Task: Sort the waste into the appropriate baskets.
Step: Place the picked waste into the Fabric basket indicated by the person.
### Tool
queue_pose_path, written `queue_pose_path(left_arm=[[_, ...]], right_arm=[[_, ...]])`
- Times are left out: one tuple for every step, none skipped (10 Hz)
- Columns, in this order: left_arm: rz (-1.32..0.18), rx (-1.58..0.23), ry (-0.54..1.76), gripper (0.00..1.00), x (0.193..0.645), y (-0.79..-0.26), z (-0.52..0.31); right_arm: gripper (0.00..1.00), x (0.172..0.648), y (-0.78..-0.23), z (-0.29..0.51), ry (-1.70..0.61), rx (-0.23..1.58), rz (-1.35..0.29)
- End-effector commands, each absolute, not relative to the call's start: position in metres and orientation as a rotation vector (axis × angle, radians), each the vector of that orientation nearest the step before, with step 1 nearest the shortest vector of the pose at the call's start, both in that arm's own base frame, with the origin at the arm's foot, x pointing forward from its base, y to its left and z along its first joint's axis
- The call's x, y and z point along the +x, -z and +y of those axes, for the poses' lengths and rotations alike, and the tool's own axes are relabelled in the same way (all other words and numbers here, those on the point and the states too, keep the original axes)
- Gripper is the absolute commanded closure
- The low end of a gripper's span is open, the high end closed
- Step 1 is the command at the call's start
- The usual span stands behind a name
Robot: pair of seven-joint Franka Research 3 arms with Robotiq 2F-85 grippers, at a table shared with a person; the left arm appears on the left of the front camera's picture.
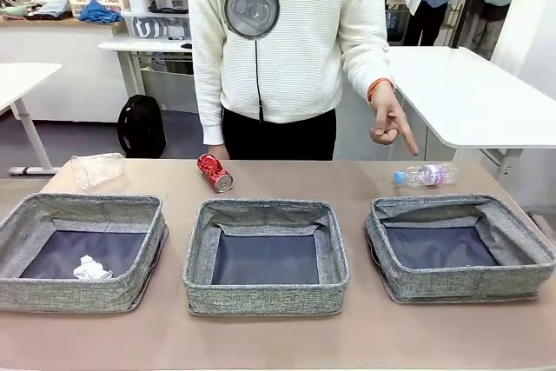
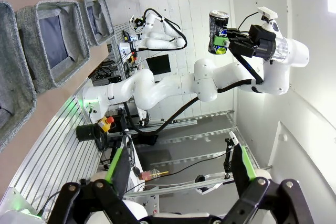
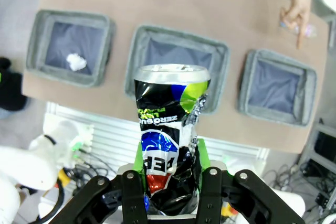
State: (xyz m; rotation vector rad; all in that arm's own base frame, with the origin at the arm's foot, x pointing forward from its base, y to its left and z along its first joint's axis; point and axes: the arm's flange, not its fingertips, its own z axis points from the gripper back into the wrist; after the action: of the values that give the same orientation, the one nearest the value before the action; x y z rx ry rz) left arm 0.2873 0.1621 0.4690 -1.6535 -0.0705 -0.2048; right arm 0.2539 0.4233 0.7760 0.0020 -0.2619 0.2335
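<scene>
While the right fingers [image 3: 201, 157] are clamped round the dark can [image 3: 170, 108] high above the surface [image 1: 278, 336], the left fingers [image 2: 116, 167] hang spread wide and empty, and the red can [image 1: 215, 172] lies just beyond the middle basket [image 1: 265, 297].

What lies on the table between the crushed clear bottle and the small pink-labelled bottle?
The red can, on its side, nearer the crushed clear bottle; the front view shows it.

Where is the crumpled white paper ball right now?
Front view: the paper ball lies on the lining of the left basket, near its front wall.
</scene>
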Motion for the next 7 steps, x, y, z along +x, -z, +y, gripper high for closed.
queue_pose_path(left_arm=[[-0.078,-1.666,0.2,0.0,0.287,-0.472,0.165],[-0.078,-1.666,0.2,0.0,0.287,-0.472,0.165],[-0.078,-1.666,0.2,0.0,0.287,-0.472,0.165],[-0.078,-1.666,0.2,0.0,0.287,-0.472,0.165],[-0.078,-1.666,0.2,0.0,0.287,-0.472,0.165],[-0.078,-1.666,0.2,0.0,0.287,-0.472,0.165],[-0.078,-1.666,0.2,0.0,0.287,-0.472,0.165]], right_arm=[[0.59,0.253,-0.773,0.422,-0.232,-0.012,-0.279],[0.59,0.254,-0.776,0.423,-0.234,0.002,-0.262],[0.59,0.264,-0.755,0.405,-0.349,-0.04,-0.243],[0.59,0.293,-0.724,0.37,-0.25,-0.017,-0.202],[0.59,0.314,-0.688,0.33,-0.19,0.037,-0.119],[0.59,0.322,-0.65,0.289,-0.118,0.056,-0.089],[0.59,0.32,-0.615,0.242,-0.098,0.095,-0.053]])
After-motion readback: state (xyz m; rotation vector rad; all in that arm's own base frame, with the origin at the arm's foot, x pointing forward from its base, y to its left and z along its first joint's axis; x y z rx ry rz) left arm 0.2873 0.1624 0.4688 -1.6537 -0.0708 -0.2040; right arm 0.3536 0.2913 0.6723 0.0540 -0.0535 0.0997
